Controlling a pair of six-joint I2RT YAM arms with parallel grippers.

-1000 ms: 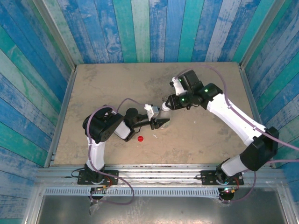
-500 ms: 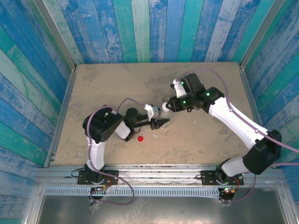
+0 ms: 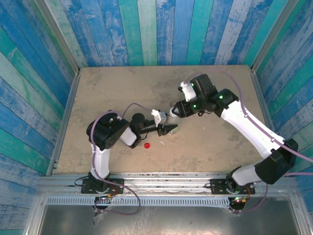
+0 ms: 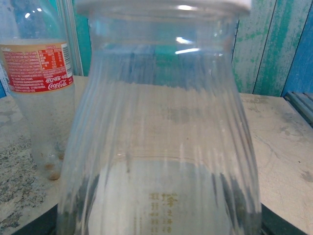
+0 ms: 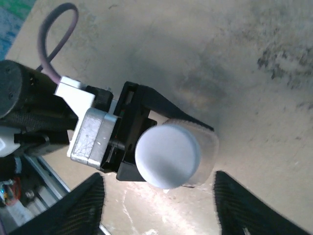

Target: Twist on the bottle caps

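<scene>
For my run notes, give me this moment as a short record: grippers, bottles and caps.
left gripper: shut on held bottle
right gripper: open, above white cap
white cap: on held bottle's neck, tightness unclear
red cap: loose on table
red-label bottle: upright on table, apart from held bottle

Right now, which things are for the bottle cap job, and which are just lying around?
For the job:
- clear bottle, white cap on top
- Coca-Cola bottle, standing on the table
- red cap, loose on the table

Just lying about:
- tiny white scrap near the red cap
</scene>
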